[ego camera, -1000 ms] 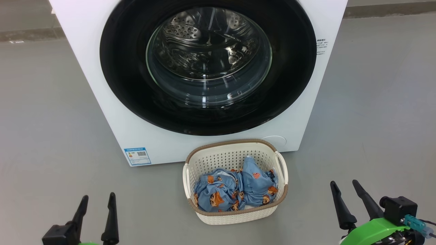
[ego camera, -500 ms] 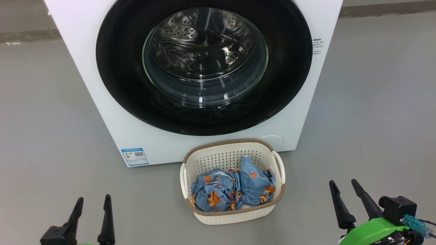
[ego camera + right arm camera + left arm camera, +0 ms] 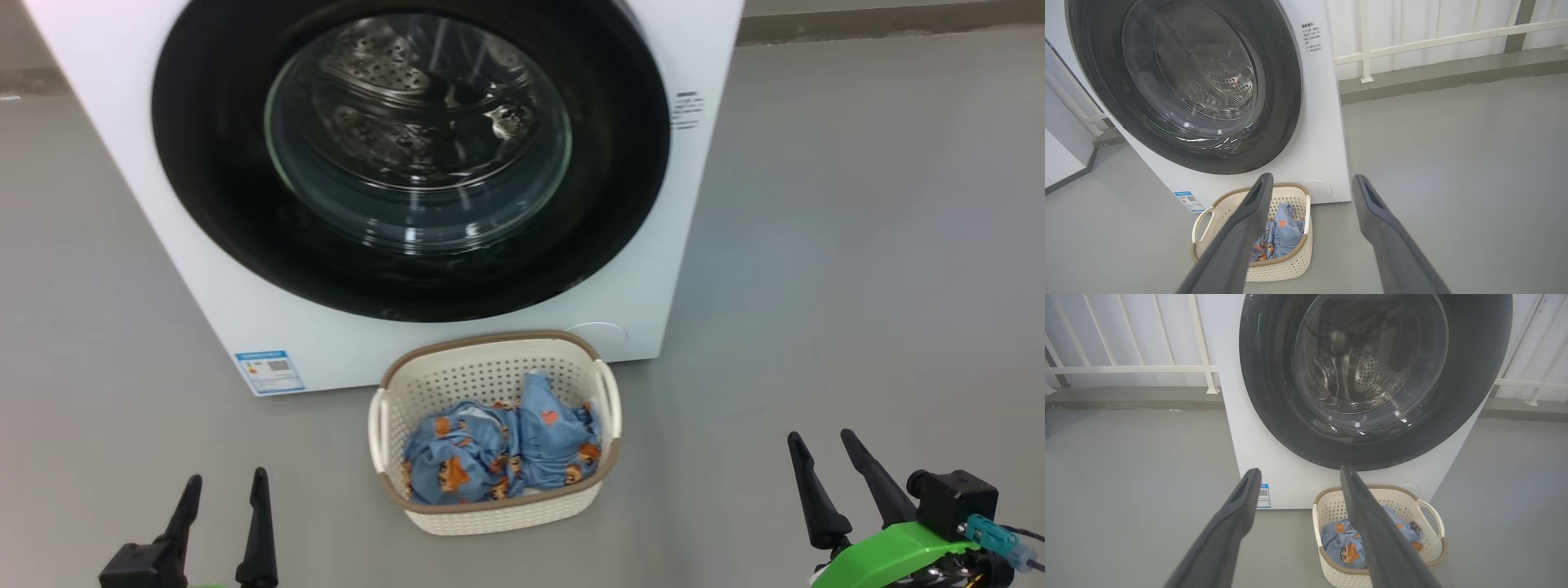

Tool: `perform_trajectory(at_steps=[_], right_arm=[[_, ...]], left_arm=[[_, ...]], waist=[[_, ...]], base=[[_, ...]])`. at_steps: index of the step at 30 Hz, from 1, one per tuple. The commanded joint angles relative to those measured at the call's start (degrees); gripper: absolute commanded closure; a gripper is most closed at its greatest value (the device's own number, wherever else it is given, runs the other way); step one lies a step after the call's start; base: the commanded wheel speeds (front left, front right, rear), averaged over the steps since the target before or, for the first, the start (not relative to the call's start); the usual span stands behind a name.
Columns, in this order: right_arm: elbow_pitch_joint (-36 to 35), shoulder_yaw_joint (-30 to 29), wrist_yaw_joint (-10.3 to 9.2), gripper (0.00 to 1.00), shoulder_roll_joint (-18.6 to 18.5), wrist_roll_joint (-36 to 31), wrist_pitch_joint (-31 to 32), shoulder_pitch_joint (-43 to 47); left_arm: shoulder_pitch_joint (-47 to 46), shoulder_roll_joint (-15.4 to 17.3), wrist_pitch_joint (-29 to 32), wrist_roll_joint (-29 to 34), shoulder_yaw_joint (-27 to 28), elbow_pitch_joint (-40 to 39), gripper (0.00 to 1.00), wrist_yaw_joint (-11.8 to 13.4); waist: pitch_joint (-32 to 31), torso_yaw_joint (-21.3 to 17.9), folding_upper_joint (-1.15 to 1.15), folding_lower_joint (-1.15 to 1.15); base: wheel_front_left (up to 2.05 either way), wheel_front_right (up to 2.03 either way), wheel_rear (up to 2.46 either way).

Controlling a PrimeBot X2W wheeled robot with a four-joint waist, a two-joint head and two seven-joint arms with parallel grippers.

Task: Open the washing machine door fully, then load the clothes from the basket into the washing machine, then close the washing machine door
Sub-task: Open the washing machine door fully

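The white washing machine [image 3: 245, 318] stands ahead on the grey floor, and its round black-rimmed door [image 3: 212, 204] sits flush against the front, glass bowl showing the steel drum. Just in front of it stands the cream basket [image 3: 457, 363] holding the light-blue bear-print clothes [image 3: 498, 453]. My left gripper [image 3: 226, 488] is open at the lower left, well short of the basket. My right gripper [image 3: 820, 445] is open at the lower right, also apart from it. In the wrist views the door [image 3: 1265, 396] [image 3: 1286, 102] and basket [image 3: 1425, 539] [image 3: 1208, 214] lie beyond my spread fingers.
A blue sticker [image 3: 269, 371] marks the washer's lower left corner. Open grey floor spreads to both sides. A white railing [image 3: 1126, 369] [image 3: 1433, 41] and a low kerb run behind the machine.
The whole head view has shifted left, so the camera has turned rightward. Both grippers keep their places and stay open; washer, door and basket are unchanged.
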Motion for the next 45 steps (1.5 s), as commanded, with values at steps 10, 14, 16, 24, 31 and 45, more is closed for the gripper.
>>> perform_trajectory(at_steps=[10,14,16,24,31,45], right_arm=[[-1.53,1.12,0.57,0.00,-0.60,-0.01,-0.71,-0.79],[-1.50,1.01,0.57,0.00,-0.59,0.04,-0.71,-0.83],[-1.47,1.03,0.57,0.00,-0.56,0.05,-0.71,-0.87],[-1.45,0.87,0.57,0.00,-0.48,0.13,-0.71,-0.97],[-1.24,0.74,0.57,0.00,-0.53,0.45,-0.71,-1.23],[-0.64,1.27,0.57,1.00,0.21,6.97,-0.71,-3.28]], left_arm=[[-1.93,0.36,-0.43,-1.25,2.38,-2.58,0.00,-0.09],[-1.77,0.31,-0.43,-1.80,2.37,-2.96,0.00,-0.09],[-1.75,0.34,-0.43,-1.82,2.28,-2.97,0.00,-0.09],[-1.85,0.41,-0.43,-1.99,1.76,-2.70,0.00,-0.09],[-1.82,0.40,-0.43,-2.26,1.31,-2.50,0.00,-0.09],[-0.70,0.00,-0.43,-4.11,-1.06,-2.17,0.00,-0.09]], waist=[[0.18,-0.37,0.00,0.00],[0.20,-0.53,0.00,0.00],[0.18,-0.62,0.00,0.00],[0.30,-0.71,0.00,0.00],[0.41,-0.55,0.00,0.00],[0.48,0.43,0.00,0.00]], base=[[1.03,1.31,-2.34],[0.80,0.80,-1.59],[0.56,0.56,-1.12],[0.19,0.19,-0.38],[0.00,0.00,0.00],[0.00,0.00,0.00]])
